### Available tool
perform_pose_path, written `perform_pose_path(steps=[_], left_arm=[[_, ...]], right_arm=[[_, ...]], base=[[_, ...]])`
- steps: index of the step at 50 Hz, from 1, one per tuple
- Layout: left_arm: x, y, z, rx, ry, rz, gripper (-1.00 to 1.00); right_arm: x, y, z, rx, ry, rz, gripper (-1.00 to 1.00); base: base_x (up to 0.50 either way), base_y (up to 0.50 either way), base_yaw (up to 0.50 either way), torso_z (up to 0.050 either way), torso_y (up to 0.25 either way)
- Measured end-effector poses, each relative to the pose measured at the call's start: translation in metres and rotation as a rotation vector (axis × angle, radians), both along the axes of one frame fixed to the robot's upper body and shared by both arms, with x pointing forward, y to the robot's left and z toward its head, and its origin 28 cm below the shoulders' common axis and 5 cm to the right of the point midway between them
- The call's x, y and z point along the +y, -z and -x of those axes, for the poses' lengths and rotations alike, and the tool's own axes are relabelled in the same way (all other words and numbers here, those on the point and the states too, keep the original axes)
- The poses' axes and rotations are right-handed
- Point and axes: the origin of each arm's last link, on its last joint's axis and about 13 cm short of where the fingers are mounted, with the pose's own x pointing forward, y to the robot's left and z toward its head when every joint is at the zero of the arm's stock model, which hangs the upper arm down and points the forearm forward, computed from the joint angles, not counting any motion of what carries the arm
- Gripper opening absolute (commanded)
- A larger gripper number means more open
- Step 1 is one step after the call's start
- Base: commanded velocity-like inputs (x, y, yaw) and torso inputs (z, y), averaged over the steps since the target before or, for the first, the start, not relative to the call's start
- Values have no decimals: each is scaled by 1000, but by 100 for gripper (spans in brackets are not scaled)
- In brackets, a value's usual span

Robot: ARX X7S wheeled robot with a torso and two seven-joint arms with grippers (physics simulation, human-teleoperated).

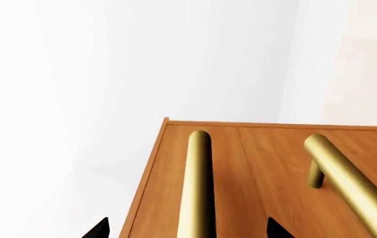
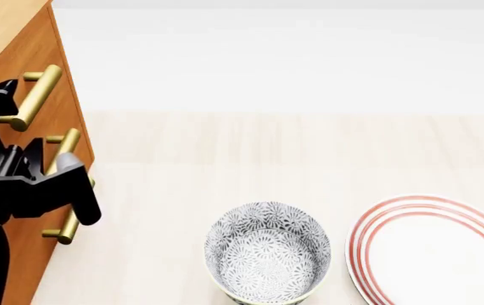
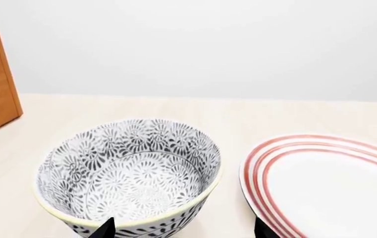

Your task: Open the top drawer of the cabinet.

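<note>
Left wrist view: the left hand (image 1: 185, 232), its two black fingertips spread apart, straddles a brass cylindrical bar handle (image 1: 198, 183) on the orange-brown wood-grain cabinet (image 1: 254, 148); a second brass handle (image 1: 353, 183) lies beside it.

Head view: the cabinet stands at the left edge of the pale tabletop (image 2: 267, 146). The top drawer (image 2: 42, 63), uppermost in the stack, sits flush. The black left arm (image 2: 30, 184) reaches across the drawer fronts below it.

Right wrist view: the right hand (image 3: 182, 230), fingertips apart, hovers in front of a grey-and-white floral-patterned bowl (image 3: 129, 173), beside a white red-ringed plate (image 3: 327, 183).
</note>
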Motion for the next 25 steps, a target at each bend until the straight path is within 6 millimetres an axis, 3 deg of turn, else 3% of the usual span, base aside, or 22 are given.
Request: perform_pose_path(steps=[13,14,25], left_arm=[[1,5,-6,4,-2,4,100],[1,5,-6,4,-3,4,-100],[2,7,-8,-11,-6,-8,-100]], right_arm=[[0,0,0,4,-3,0,100],[0,0,0,5,-3,1,100],[0,1,0,9,-4,1,100]], base=[[0,0,0,0,0],[0,0,0,0,0],[0,0,0,0,0]])
